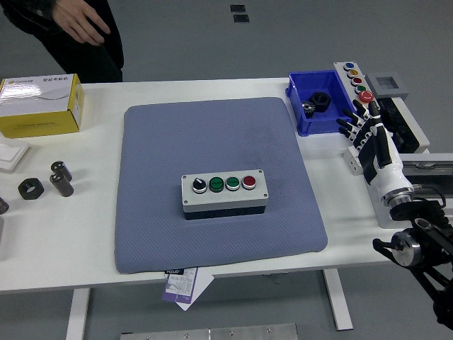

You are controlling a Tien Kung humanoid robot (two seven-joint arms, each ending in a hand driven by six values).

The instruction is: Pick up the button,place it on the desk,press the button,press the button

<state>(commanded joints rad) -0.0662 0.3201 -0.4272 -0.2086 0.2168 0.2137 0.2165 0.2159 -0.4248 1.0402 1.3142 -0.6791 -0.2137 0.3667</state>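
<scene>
Box (39, 106) lettering too small

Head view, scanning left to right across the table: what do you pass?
Yellow box → black nut → gray mat with button box → blue bin → right hand.

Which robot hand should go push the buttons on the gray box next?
Probably the right. The right robot hand is the only one in view, open and empty beside the blue bin, right of the gray mat. The button box sits mid-mat; no left arm shows.
</scene>
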